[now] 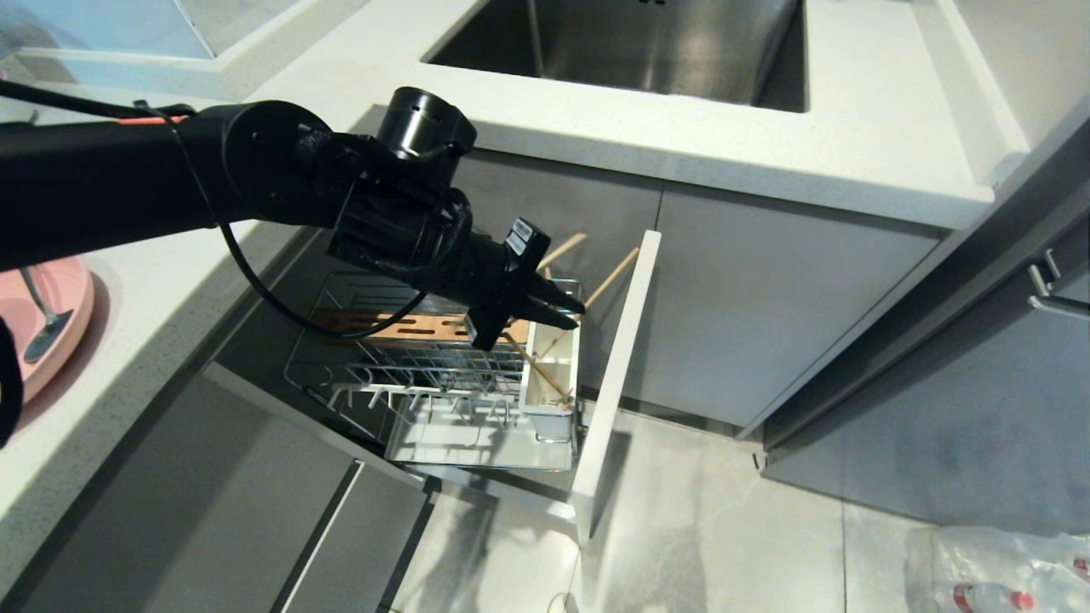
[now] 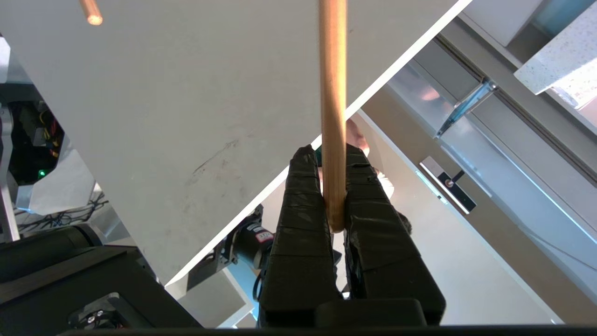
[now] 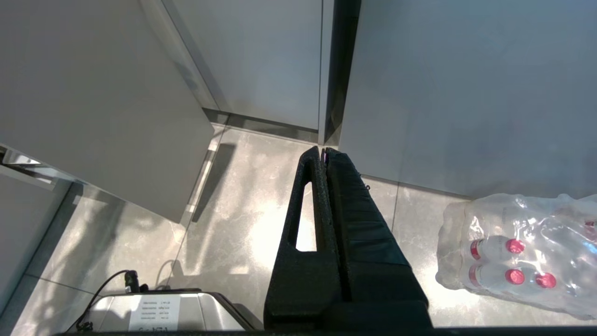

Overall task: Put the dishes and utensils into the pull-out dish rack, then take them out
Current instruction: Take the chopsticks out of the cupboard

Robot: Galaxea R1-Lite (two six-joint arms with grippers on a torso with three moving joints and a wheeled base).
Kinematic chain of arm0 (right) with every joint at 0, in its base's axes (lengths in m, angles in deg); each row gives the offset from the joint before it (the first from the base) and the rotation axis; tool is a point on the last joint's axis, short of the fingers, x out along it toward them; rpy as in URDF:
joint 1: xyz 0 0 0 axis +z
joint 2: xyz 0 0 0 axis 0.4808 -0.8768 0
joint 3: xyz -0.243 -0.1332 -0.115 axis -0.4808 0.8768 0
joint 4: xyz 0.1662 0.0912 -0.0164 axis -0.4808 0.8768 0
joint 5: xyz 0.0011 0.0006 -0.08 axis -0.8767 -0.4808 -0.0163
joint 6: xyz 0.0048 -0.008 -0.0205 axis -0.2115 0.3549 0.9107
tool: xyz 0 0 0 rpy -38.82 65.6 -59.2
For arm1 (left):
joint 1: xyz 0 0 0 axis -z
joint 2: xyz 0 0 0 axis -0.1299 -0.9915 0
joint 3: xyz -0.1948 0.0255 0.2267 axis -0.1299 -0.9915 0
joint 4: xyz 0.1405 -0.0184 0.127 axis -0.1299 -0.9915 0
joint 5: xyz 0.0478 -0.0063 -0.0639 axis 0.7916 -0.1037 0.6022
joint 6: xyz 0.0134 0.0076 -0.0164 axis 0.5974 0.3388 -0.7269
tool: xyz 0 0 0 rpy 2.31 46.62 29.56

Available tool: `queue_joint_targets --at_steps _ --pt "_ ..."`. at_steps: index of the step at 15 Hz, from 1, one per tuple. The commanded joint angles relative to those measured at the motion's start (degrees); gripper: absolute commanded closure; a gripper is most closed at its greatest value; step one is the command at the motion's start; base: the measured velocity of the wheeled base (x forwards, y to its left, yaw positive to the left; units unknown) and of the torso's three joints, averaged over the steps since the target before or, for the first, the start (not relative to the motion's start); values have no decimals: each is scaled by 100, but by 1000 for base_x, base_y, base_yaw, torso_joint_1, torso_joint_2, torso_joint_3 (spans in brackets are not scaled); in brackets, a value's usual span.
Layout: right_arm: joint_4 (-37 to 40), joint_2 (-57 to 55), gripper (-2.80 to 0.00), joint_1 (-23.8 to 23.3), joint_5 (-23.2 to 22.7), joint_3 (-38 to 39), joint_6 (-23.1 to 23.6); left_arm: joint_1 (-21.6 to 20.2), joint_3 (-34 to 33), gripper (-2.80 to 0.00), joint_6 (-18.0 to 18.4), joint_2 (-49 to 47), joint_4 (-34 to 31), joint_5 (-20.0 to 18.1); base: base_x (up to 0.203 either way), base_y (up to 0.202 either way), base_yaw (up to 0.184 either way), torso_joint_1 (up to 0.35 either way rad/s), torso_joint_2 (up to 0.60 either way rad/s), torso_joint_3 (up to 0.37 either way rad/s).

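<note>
The pull-out dish rack (image 1: 409, 375) stands pulled out below the counter, with its wooden strip (image 1: 400, 325), white utensil cup (image 1: 555, 366) and front panel (image 1: 617, 375). My left gripper (image 1: 569, 311) hovers just above the cup and is shut on the end of one wooden chopstick (image 2: 333, 93). A second chopstick (image 1: 566, 247) pokes up behind the gripper, its lower part hidden. The pink plate (image 1: 64, 285) lies on the counter at far left with a silver utensil (image 1: 43, 328) on it. My right gripper (image 3: 324, 154) hangs shut and empty over the floor.
A steel sink (image 1: 647, 42) is set in the white counter behind the rack. Grey cabinet fronts (image 1: 766, 289) flank the open drawer. A shrink-wrapped pack of water bottles (image 3: 517, 252) lies on the tiled floor to the right.
</note>
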Motion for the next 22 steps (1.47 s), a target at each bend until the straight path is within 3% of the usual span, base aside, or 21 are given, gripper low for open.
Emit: queue_joint_targets --at_steps 1,15,22 --pt "6 0 0 1 0 0 -1 1 1 0 -44 9 -41 -13 0 0 0 0 0 0" --pt "-2 0 0 1 0 0 -1 1 1 0 -44 1271 -206 3 0 0 0 0 0 0" --pt "-1 -4 0 1 0 0 -1 -2 1 0 -27 2545 -252 37 0 0 0 0 0 0"
